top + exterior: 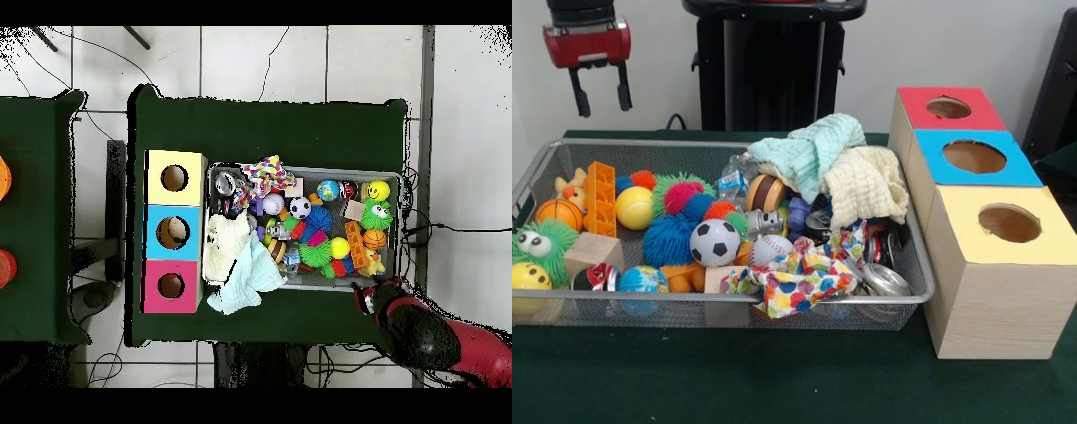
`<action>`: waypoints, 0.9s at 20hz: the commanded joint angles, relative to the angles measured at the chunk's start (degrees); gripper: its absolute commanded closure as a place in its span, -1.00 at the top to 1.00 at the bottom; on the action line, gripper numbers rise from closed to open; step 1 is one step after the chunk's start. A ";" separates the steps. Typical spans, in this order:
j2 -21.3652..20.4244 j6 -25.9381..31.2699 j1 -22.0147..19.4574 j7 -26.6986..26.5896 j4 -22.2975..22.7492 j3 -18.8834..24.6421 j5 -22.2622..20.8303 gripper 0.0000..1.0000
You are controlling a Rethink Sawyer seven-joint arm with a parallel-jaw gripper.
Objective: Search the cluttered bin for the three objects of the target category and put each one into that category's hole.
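Your tool (599, 94) hangs released and empty above the bin's (538, 166) corner, so pick one cloth, likely the mint one (810, 148) draped over the bin's back rim, and descend squarely.

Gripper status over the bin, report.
Gripper open, empty, hanging above the bin's back corner. Bin full: balls, cloths, cans, nothing lifted. Red, blue and yellow holes on the box unblocked. Cloths draped over the items by the box.
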 commanded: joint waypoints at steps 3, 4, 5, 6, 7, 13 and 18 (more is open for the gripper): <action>6.79 0.91 1.47 2.86 -8.45 -3.28 -4.06 1.00; 7.30 0.73 1.84 3.01 -9.00 -3.66 -4.37 1.00; 7.80 0.37 2.30 3.27 -9.60 -4.12 -4.74 1.00; 8.40 -0.40 2.60 3.49 -10.17 -4.49 -5.26 1.00; 9.00 -1.17 2.90 3.71 -10.75 -4.85 -5.77 1.00; 11.62 -4.16 3.58 3.61 -14.15 -5.44 -7.80 1.00; 13.91 -2.66 2.73 1.58 -16.84 -4.28 -7.88 1.00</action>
